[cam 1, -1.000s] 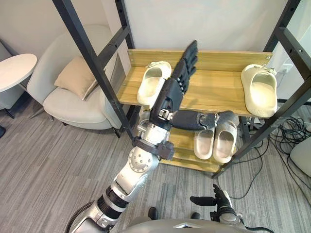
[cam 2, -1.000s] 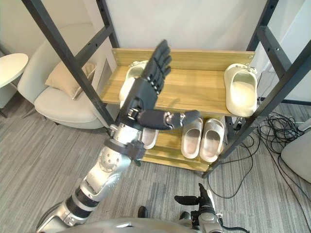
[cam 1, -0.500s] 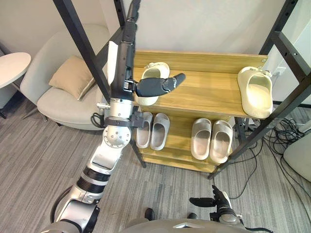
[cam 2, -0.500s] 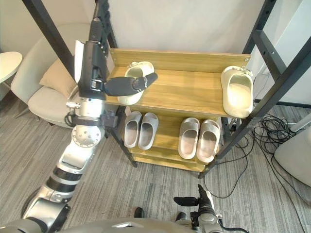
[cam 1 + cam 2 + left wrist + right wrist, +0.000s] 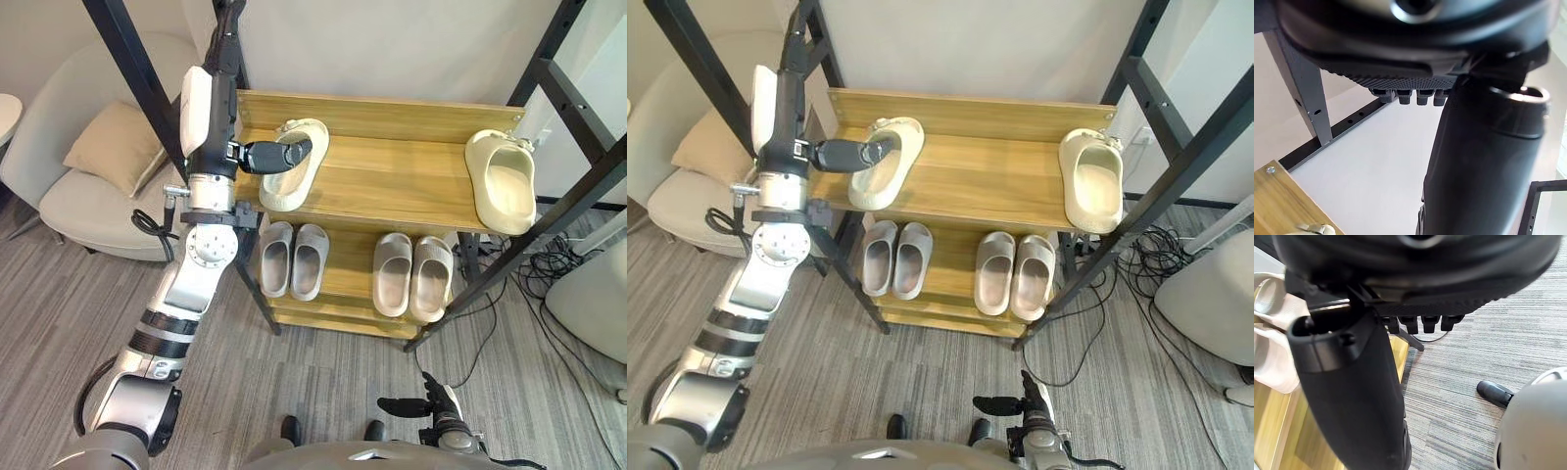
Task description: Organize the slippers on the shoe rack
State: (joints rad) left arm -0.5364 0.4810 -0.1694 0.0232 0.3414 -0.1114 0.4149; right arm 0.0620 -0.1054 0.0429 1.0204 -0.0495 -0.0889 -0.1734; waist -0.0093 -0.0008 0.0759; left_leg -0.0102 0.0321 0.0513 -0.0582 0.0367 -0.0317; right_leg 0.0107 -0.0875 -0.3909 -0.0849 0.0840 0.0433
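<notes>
Since a second ago the left hand (image 5: 208,106) has swung away from the middle of the top shelf (image 5: 392,176) to the left end of the shoe rack (image 5: 563,59), where it stands raised. Its fingers are straight and point upward along the black uprights. The thumb (image 5: 279,155) sticks out sideways, its tip over the near rim of the left slipper (image 5: 299,162); whether they touch cannot be told.

That cream slipper lies slightly askew, toe toward the wall, heel end at the shelf's front edge. The right slipper (image 5: 502,181), also cream and with the same thick sole, lies at the shelf's far right end beside the right upright. Wide bare wood lies between the two.

On the lower shelf (image 5: 348,269) a grey-white pair (image 5: 294,259) and a beige pair (image 5: 411,277) stand side by side, well apart.

An armchair (image 5: 59,196) with a cushion (image 5: 103,147) crowds the rack's left side, and cables (image 5: 544,269) trail on the floor to its right.

The right hand (image 5: 416,405) hangs low over the grey floor, fingers relaxed. Its wrist view shows the lower shelf's edge from above; the left wrist view shows the white wall and a shelf corner.
</notes>
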